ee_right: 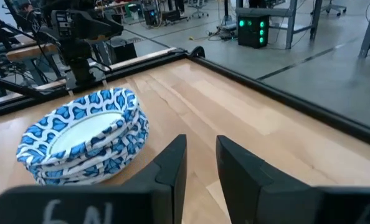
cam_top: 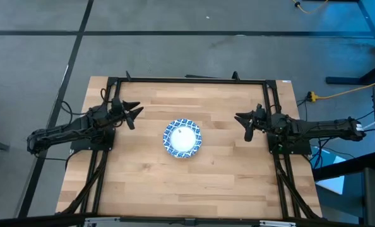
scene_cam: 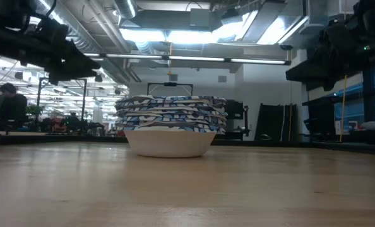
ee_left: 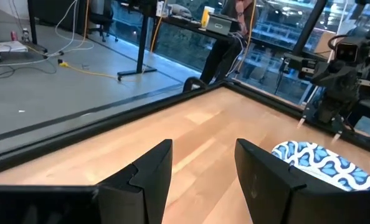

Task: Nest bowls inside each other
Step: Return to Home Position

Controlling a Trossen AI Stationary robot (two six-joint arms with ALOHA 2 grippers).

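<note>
Left gripper (cam_top: 136, 116): fingers spread, empty, raised over the table's (cam_top: 238, 183) left part. Right gripper (cam_top: 242, 126): fingers apart, narrower gap, also empty, mirrored over the right part. The bowls (cam_top: 182, 138) sit between them mid-table, nested in one stack with rims layered, well apart from both grippers. My read on handling: they look like printed paper, so light, flexible and easily bent at the wavy rims. The full stack is probably light enough for one pinch, but upper bowls may slide if tilted. Best hold: pinch the top bowl's rim, one finger inside, one outside. For the whole stack, squeeze the bottom bowl's wall from both sides and keep it level.
</note>
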